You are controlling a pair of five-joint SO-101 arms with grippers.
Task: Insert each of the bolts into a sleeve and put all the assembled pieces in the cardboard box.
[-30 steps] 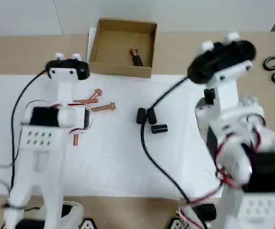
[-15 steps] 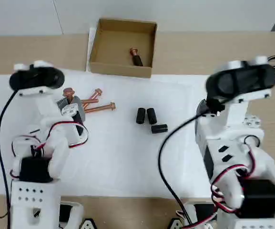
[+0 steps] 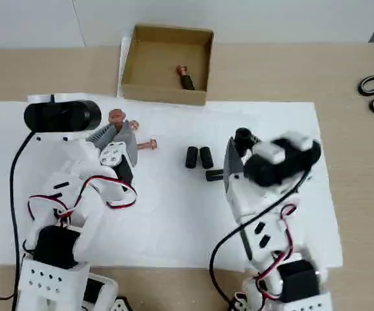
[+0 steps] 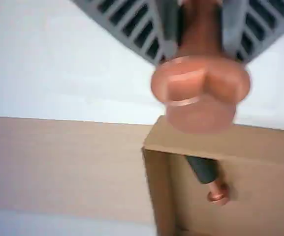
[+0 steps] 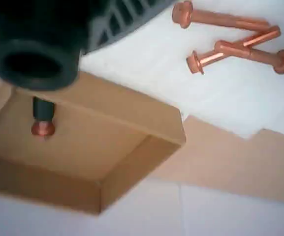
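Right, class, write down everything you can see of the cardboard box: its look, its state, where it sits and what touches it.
The cardboard box is plain brown card, roughly square, with low upright walls and an open top. It stands flat on the wooden table at the far side, its near wall running along the far edge of the white sheet. On its floor, close to the near wall, lies one assembled piece: a copper-coloured bolt pushed into a black sleeve.
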